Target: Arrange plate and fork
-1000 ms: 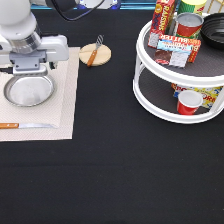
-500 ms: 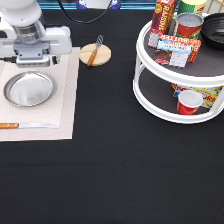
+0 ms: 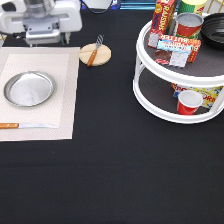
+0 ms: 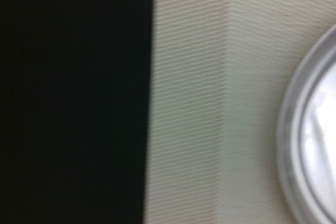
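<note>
The silver plate (image 3: 29, 89) lies flat on a beige placemat (image 3: 65, 90) at the exterior view's left. My gripper (image 3: 46, 42) hangs above the mat's top edge, toward the top of the view from the plate. It is open, holds nothing and is clear of the plate. The fork (image 3: 95, 48), with a wooden handle, rests across a round wooden coaster (image 3: 100, 57) just right of the mat's top corner. In the wrist view the plate's rim (image 4: 300, 130) shows beside the placemat (image 4: 217, 125) and the black table (image 4: 75, 100).
A wooden-handled knife (image 3: 27, 125) lies along the mat's bottom edge. A white two-tier turntable (image 3: 150, 90) at the right holds cans, boxes and a red cup (image 3: 189, 102).
The gripper has lifted off the plate and drawn back toward the exterior view's top. The plate stays on the mat, fully uncovered.
</note>
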